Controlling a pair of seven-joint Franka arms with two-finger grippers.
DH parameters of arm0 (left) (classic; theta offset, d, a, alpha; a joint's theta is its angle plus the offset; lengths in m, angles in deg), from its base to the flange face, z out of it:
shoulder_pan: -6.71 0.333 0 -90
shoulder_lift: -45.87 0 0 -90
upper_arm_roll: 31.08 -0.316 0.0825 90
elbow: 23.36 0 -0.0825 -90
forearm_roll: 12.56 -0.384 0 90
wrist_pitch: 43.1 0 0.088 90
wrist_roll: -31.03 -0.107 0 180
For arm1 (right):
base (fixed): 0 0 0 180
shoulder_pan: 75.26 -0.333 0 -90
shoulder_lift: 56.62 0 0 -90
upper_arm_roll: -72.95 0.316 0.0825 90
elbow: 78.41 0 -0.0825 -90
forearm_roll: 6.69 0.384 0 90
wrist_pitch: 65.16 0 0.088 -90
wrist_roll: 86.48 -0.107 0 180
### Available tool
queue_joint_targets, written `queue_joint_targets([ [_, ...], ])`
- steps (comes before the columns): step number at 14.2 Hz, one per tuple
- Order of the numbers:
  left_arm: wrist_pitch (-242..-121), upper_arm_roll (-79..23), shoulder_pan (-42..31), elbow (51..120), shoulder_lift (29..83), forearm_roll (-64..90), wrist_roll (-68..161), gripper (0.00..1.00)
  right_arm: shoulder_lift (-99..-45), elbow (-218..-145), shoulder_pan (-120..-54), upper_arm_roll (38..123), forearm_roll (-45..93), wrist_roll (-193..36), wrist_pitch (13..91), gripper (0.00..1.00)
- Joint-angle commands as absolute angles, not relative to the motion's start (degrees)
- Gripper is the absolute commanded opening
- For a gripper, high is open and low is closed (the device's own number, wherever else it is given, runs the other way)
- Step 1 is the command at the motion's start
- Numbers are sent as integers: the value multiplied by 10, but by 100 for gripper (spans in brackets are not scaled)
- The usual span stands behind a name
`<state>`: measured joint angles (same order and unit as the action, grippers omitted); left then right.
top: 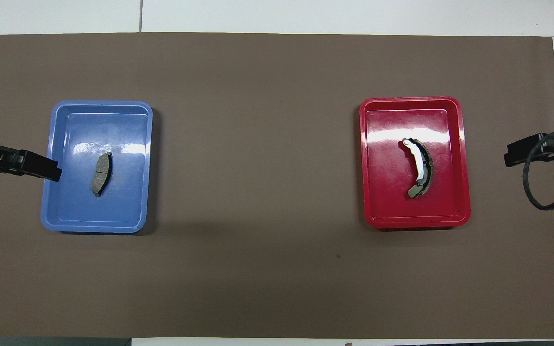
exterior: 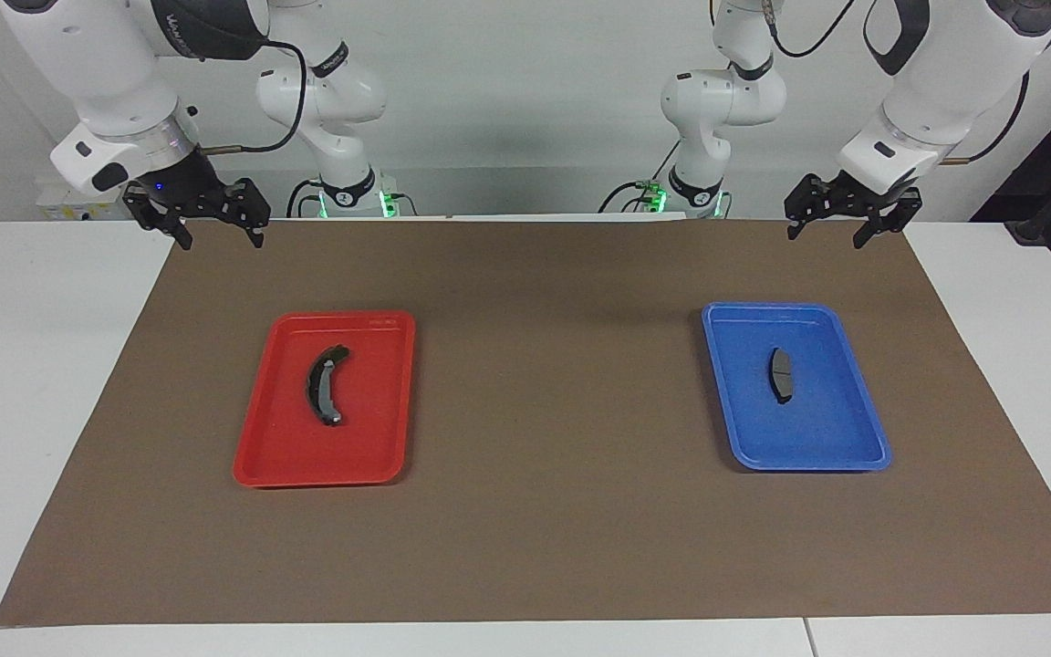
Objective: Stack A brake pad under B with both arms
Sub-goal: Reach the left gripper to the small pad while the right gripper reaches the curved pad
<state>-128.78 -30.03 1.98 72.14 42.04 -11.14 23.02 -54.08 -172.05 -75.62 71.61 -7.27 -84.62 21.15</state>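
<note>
The short dark grey A brake pad lies flat in the blue tray toward the left arm's end; it also shows in the overhead view. The longer black crescent pad B, with its light inner strip, lies in the red tray toward the right arm's end, and shows in the overhead view. My left gripper is open and empty, raised over the mat at the blue tray's end. My right gripper is open and empty, raised over the mat at its own end.
A brown mat covers the white table. The two trays, blue and red, sit well apart with bare mat between them. A black cable loops by the right gripper's fingers.
</note>
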Motion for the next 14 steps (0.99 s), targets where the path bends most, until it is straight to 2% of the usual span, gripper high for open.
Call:
queue_joint_targets([
  [1,-1295,-297,25,732,410,-116,236,99,-535,-1725,-748,718,-63,-832,217,99],
  [7,-1302,-301,25,745,408,-116,229,98,-531,-1732,-749,718,-63,-834,215,99],
  [10,-1364,-304,25,803,405,-116,228,98,-530,-1736,-753,719,-70,-831,221,99],
  [12,-1416,-306,25,832,407,-116,227,98,-523,-1767,-758,720,-70,-831,267,99],
  [14,-1509,-313,25,897,407,-116,226,98,-521,-1796,-764,720,-68,-834,299,99],
])
